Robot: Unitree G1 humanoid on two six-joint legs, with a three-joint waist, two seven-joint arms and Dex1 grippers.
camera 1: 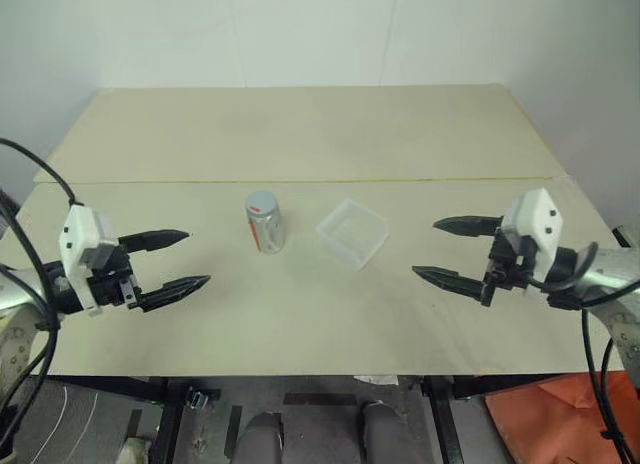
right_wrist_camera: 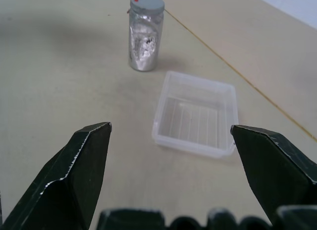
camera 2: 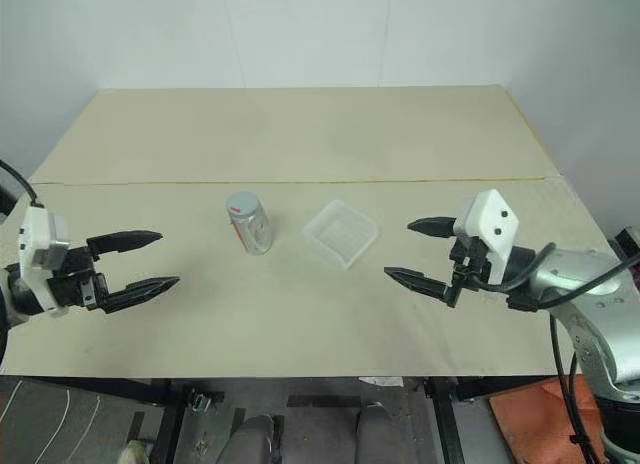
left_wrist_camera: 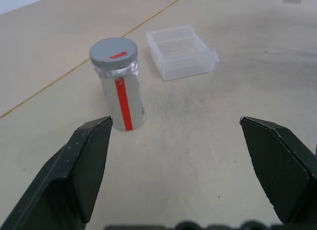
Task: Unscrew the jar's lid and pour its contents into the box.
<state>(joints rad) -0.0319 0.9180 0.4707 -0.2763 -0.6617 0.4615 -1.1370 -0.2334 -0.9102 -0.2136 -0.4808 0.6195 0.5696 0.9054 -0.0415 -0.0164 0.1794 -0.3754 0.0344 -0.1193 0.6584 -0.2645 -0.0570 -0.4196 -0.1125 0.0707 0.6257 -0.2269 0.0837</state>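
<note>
The jar (camera 1: 265,222) stands upright near the middle of the table (camera 1: 300,134), its grey lid (camera 1: 261,201) screwed on, a small red mark showing on top. A red stripe runs down the label on the side facing the left arm. Just to its right, close but apart from it, sits the box (camera 1: 352,232), clear plastic, turned at an angle to the table edge, nothing visible inside it. The jar's contents cannot be made out through the wall from here.

On the left, the left gripper (camera 1: 172,260) hangs above the table with its black fingers spread wide, pointing in toward the jar and holding nothing. It is well apart from the jar. Over on the right, the right gripper (camera 1: 456,250) mirrors it: fingers wide apart, empty, aimed toward the box, and clear of it too. In the right wrist view the box lies nearer than the jar; in the left wrist view the jar is the nearer one.

A yellow seam line (camera 1: 300,181) crosses the table just beyond both things.
</note>
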